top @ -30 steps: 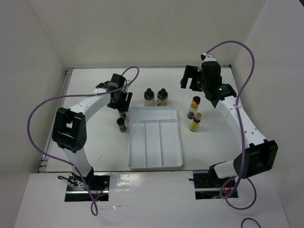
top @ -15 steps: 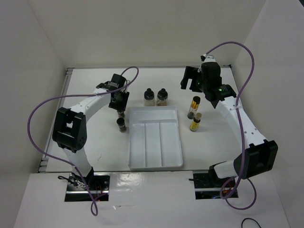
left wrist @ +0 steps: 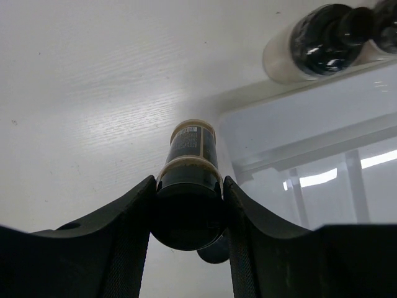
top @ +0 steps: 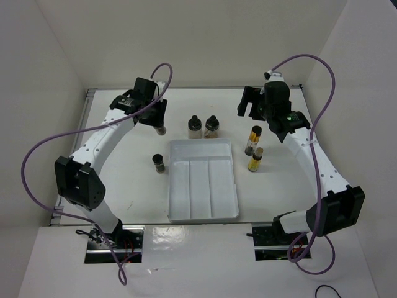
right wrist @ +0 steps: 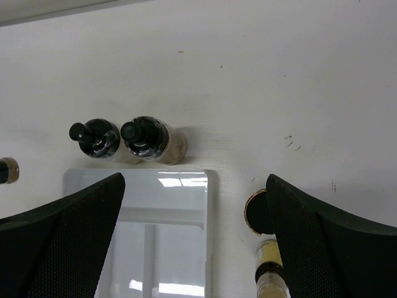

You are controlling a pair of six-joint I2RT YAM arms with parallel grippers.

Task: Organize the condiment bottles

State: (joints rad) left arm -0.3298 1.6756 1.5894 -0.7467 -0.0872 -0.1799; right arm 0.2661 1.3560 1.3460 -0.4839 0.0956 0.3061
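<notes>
No legible text, brand or number found. Small label (left wrist: 191,139) noted on dark jar (left wrist: 188,186) in left wrist view; print too fine to read.

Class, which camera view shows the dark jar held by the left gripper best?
Left wrist: the dark jar sits close up, label visible, clamped in the left gripper. Top external shows it small, beneath that gripper. Right wrist does not clearly show it.

White table (top: 133,186), plain white walls (top: 205,43).
</notes>
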